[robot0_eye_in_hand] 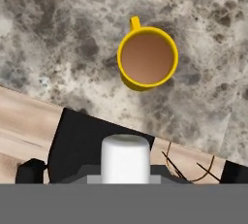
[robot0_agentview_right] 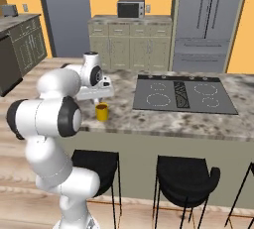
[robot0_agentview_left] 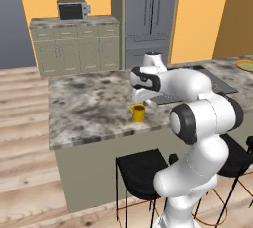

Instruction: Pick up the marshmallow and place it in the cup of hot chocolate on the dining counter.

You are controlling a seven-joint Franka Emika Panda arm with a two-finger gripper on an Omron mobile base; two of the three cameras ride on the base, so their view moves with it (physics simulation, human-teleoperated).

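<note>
tool point(robot0_eye_in_hand: 125, 182): closed on the marshmallow point(robot0_eye_in_hand: 125, 159), at the near edge of the hand view.
offset: cup of hot chocolate point(robot0_eye_in_hand: 147, 59) lies ahead, slightly right of the marshmallow.
cup position: upright on the tabletop point(robot0_eye_in_hand: 58, 39), near its front edge.

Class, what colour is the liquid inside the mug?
Brown, inside the yellow mug; the hand view, looking down into it, shows it best.

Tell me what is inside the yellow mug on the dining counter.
The yellow mug holds smooth brown hot chocolate nearly to the rim, with nothing floating on it. The liquid hides the mug's bottom. The marshmallow is outside it, held in the hand.
</note>
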